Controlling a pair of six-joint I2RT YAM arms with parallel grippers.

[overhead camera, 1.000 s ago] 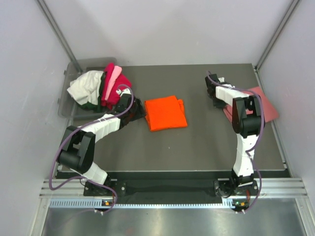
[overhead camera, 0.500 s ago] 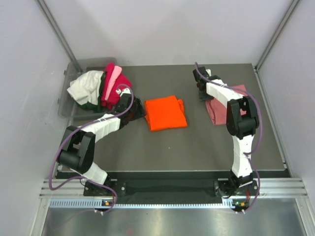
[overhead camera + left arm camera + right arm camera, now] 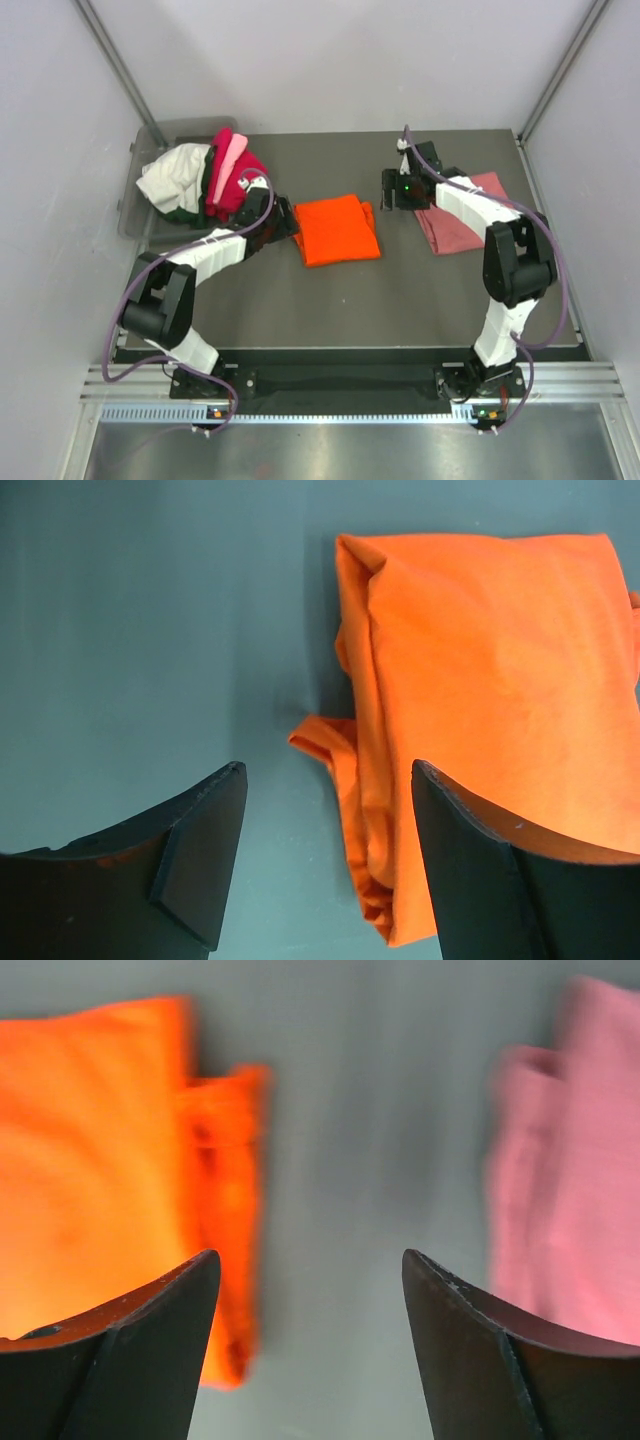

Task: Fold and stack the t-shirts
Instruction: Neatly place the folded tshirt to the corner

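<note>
A folded bright orange t-shirt (image 3: 337,229) lies mid-table. My left gripper (image 3: 283,220) is at its left edge, open; in the left wrist view the gripper (image 3: 328,770) straddles the orange shirt's (image 3: 490,670) folded edge without pinching it. A salmon-pink t-shirt (image 3: 465,215) lies folded to the right. My right gripper (image 3: 390,188) hangs open over bare table between the two; its wrist view shows the gripper (image 3: 310,1255) with the orange shirt (image 3: 90,1160) to the left and the pink shirt (image 3: 570,1160) to the right, both blurred.
A grey plastic bin (image 3: 135,215) at the back left holds a heap of white (image 3: 172,180), magenta (image 3: 238,185), light pink and dark shirts. Walls close in the table on the left, back and right.
My right gripper has opened, let go of the salmon-pink shirt and swung left off it. That shirt was dragged left and now lies folded. The left gripper opened slightly wider.
</note>
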